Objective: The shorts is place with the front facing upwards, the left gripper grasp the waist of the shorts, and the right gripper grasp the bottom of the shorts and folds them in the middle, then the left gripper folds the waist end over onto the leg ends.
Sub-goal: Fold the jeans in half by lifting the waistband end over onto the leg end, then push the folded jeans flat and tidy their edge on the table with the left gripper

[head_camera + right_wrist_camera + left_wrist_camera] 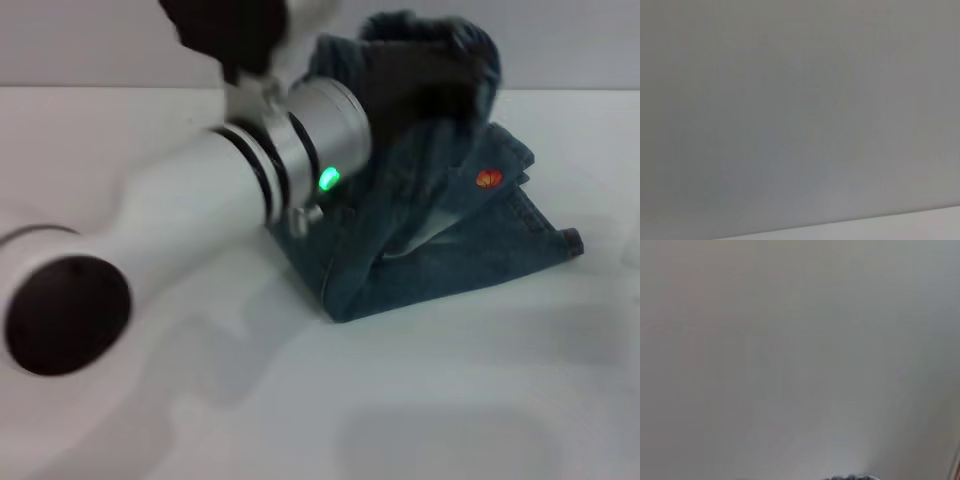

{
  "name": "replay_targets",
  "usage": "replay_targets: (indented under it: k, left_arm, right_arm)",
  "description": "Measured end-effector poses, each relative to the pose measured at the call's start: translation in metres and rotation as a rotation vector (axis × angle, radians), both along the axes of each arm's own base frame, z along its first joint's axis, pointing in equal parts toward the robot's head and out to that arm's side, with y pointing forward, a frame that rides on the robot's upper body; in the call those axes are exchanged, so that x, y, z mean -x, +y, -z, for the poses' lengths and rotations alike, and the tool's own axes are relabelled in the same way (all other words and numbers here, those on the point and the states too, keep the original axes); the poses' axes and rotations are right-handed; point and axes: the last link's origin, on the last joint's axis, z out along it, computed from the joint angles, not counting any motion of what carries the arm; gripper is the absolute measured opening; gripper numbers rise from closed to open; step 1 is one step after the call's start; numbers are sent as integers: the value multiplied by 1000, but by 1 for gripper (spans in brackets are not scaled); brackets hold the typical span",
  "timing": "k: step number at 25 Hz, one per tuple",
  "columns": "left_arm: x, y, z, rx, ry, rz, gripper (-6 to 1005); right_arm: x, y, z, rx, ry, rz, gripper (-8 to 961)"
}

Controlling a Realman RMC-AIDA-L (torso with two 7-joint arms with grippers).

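The denim shorts (430, 210) sit on the white table (450, 400), already doubled lengthwise. Their lower part lies flat, and the waist end is lifted high and arched over it like a hood, just ahead of the left arm's wrist. A small red patch (488, 179) shows on the lower cloth, and the leg hems reach out to the far side of the arm, close to the table.

The left gripper (400, 70) is buried in that raised waist. Its fingers stand only a little open on the fabric, and the lifted cloth shows it has the waistband. The left wrist view shows almost only blank wall, with a sliver of dark cloth at one edge.

The step in hand looks like the last fold: waist end over onto the leg ends. To do it well, the gripper should carry the waist on across and beyond the flat part, keeping the cloth taut enough that the crease forms straight, then lower it until the waistband lies level with the hems before letting go. Releasing too high would let the denim slump back crooked.

The right gripper is out of sight; its wrist view shows only wall and a strip of table.
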Motion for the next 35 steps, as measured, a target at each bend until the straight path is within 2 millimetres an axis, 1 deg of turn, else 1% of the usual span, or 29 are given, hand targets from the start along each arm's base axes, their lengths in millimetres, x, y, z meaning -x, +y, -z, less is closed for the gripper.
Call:
replay_targets:
  k: [1,2,3,7,8,14,19,21,23,25,26,27,29,30,31,33,35]
  left_arm:
    - [0,0,0,0,0,0,204]
    - [-1,0,11,5,12,22,207]
    - [-2,0,13,6,15,27,210]
    - [-3,1,15,9,18,33,220]
    - [-3,2,13,-4,8,34,223]
    - [1,2,11,-11,1,21,387]
    - [10,2,10,-16,5,-3,685]
    - [16,1,10,-18,11,-17,742]
    - [28,-1,10,-21,17,-49,799]
    - [36,-2,11,-20,20,-71,856]
    - [42,-3,11,-19,22,-87,855]
    - [42,-3,11,-19,22,-87,854]
    - [58,-8,13,-16,33,-129,852]
    - [58,-8,13,-16,33,-129,850]
    - [69,-13,15,-12,41,-154,849]
    - [76,-17,16,-12,46,-168,847]
    - [86,-25,18,-11,51,-189,795]
  right_arm:
    - [1,0,0,2,-4,-4,-1]
    - [2,0,1,6,-9,-10,-1]
    - [3,1,1,8,-12,-14,-1]
    - [4,0,1,17,-13,-13,-1]
    - [5,-1,1,19,-12,-12,-1]
    - [6,-7,-1,14,-20,-17,-1]
    - [12,-9,-2,8,-33,-41,-1]
    - [13,-9,-2,9,-32,-45,-1]
    - [15,-9,-1,10,-33,-53,-1]
    - [16,-9,-1,8,-35,-60,-1]
    - [16,-10,-2,5,-35,-60,-1]
    - [15,-11,-3,-1,-34,-59,-1]
    - [15,-14,-6,-17,-33,-62,-1]
    - [14,-15,-7,-24,-32,-63,-1]
    - [14,-16,-7,-29,-32,-65,-1]
    - [12,-18,-8,-33,-33,-62,-1]
    - [12,-19,-8,-34,-33,-60,0]
